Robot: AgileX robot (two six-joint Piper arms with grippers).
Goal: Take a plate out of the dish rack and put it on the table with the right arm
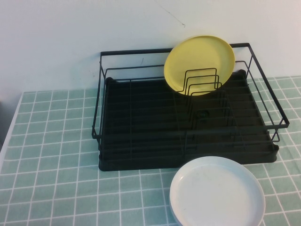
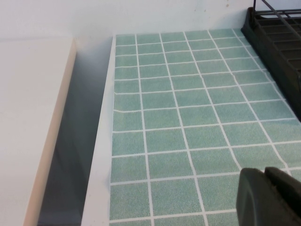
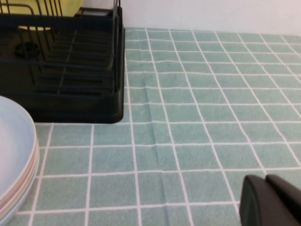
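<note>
The yellow plate [image 1: 199, 63] stands on edge among the wire dividers at the back right of the black dish rack [image 1: 141, 127]; a sliver of the plate [image 3: 44, 9] shows in the right wrist view behind the rack [image 3: 70, 70]. My right gripper [image 3: 267, 181] is shut and empty, low over the green tiled table [image 3: 197, 117], to the right of the rack. My left gripper [image 2: 265, 173] is shut and empty over the tiles [image 2: 188, 108] left of the rack [image 2: 277, 37]. Neither gripper shows in the high view.
A stack of white plates [image 1: 216, 193] lies on the table in front of the rack's right half; its edge [image 3: 14, 160] shows in the right wrist view. The table's left edge [image 2: 101, 141] drops to a gap. A white wall stands behind.
</note>
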